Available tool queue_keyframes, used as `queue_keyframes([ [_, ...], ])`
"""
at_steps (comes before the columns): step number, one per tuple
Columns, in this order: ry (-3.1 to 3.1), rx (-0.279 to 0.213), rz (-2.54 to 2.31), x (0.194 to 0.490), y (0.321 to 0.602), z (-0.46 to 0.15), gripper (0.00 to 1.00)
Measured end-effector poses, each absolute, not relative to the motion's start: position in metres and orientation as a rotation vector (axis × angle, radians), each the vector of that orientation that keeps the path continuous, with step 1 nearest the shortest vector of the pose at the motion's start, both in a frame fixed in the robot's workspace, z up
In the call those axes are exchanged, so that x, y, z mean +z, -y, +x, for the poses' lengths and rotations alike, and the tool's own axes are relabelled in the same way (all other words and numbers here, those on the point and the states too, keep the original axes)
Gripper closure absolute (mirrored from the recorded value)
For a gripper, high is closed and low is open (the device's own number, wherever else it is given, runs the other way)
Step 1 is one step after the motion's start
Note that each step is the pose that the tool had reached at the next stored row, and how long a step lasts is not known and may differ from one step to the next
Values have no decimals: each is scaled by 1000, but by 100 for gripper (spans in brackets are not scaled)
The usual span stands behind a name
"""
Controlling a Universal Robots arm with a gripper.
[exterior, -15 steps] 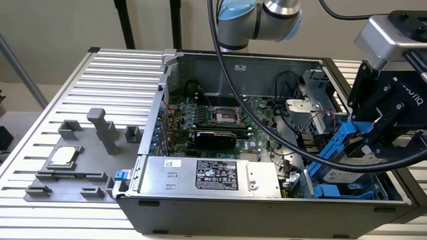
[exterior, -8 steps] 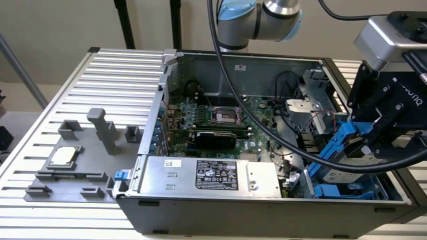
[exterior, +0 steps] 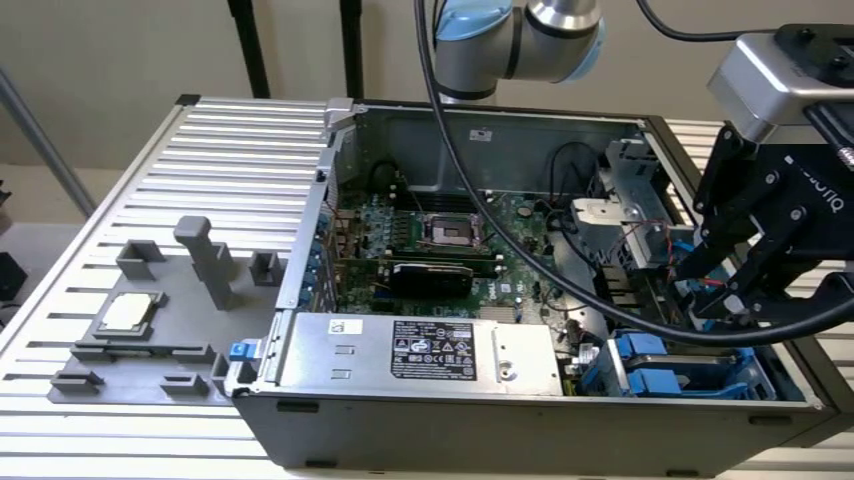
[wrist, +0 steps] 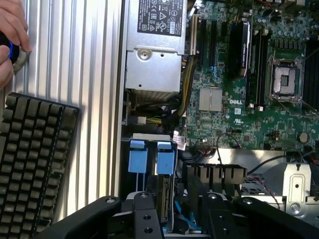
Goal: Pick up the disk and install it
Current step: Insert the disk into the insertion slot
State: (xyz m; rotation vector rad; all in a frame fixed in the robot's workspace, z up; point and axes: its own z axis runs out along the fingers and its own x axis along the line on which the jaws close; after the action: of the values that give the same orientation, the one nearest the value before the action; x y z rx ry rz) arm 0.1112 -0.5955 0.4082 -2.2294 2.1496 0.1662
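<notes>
A ribbed metal worktop (exterior: 254,140) is carrying an open computer case (exterior: 534,435), with its motherboard (exterior: 441,240) and a silver power supply (exterior: 427,350) lying exposed. Towards the exterior view's left, a grey fixture (exterior: 200,265) is sitting on the worktop with a small square chip (exterior: 127,313) in it. In the wrist view a keyboard (wrist: 30,164) is lying beside the case, and a person's hand (wrist: 10,35) is resting near it on a small dark object.

The gripper (exterior: 721,295) is hanging over the drive bay (exterior: 727,375) in the case's corner, at the exterior view's right. The disk (wrist: 165,199) is standing on edge in that bay, its blue tab pointing towards the power supply and a second blue tab sitting just beside it. The fingers (wrist: 142,214) are standing apart on either side of the disk's edge. A gap is showing on one side, so they are looking open rather than clamping it.

By this layout, the work is sitting just before the grip closes. The disk is appearing to be down in its slot and the grip is appearing to be still off it. How fully it is seated is hidden by the fingers. Any further move is calling for a straight path clear of the blue frame and the nearby cables, so that nothing is dragging the disk out of place.
</notes>
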Motion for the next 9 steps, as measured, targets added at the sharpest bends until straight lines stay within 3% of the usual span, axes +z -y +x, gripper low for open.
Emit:
queue_keyframes([
  [7, -2146, 167, -2232, 408, 595, 120, 63],
  [9, -2146, 167, -2232, 408, 595, 120, 76],
])
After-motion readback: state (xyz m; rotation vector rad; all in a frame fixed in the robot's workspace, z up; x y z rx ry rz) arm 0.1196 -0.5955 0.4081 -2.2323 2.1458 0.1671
